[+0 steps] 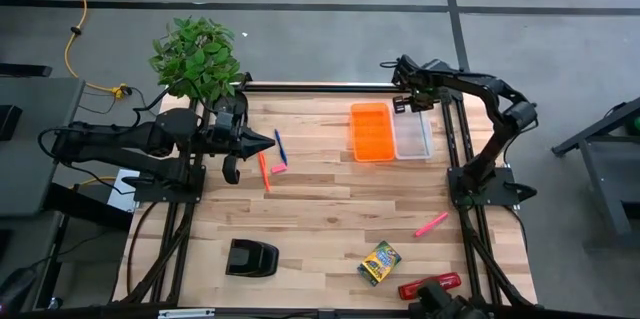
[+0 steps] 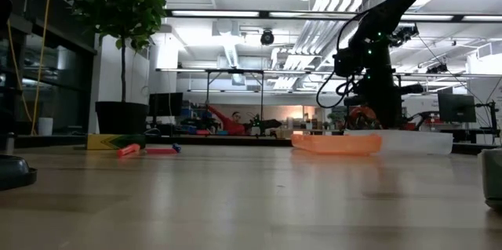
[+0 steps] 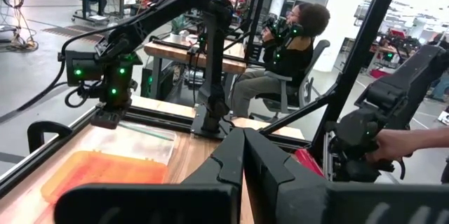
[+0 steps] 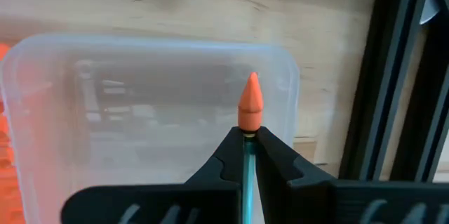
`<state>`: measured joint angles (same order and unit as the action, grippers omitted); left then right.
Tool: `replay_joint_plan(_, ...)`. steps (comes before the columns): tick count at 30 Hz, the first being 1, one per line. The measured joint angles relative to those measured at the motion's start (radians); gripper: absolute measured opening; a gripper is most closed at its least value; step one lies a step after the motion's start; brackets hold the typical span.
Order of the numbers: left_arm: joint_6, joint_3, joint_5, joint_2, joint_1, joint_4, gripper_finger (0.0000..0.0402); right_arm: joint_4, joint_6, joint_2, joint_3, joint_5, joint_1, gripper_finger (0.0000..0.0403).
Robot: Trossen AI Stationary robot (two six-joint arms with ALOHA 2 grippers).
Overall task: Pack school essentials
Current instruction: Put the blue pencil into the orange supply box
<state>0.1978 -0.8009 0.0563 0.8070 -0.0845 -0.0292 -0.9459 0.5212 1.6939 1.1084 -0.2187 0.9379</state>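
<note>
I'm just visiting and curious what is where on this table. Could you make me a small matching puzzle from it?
1. crayon box
2. red stapler
3. clear tray
4. black desk object

a. beside the orange tray
b. near edge, on the left arm's side
c. right by the stapler
d. near edge, on the right arm's side

Pairs: 1-c, 2-d, 3-a, 4-b
</note>
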Motion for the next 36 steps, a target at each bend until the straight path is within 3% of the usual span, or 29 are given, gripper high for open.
replay_joint_plan(15, 0.0, 0.0, 0.0, 0.0, 0.0, 0.0, 0.0, -0.036, 0.021, 0.033, 0.0, 0.067, 0.045, 0.0)
replay_joint_plan(30, 0.0, 0.0, 0.0, 0.0, 0.0, 0.0, 0.0, -0.037, 0.031, 0.061, 0.0, 0.067, 0.046, 0.0)
replay_joint_plan(36, 0.0, 0.0, 0.0, 0.0, 0.0, -0.001, 0.0, -0.039, 0.069, 0.061, 0.0, 0.068, 0.046, 0.0023)
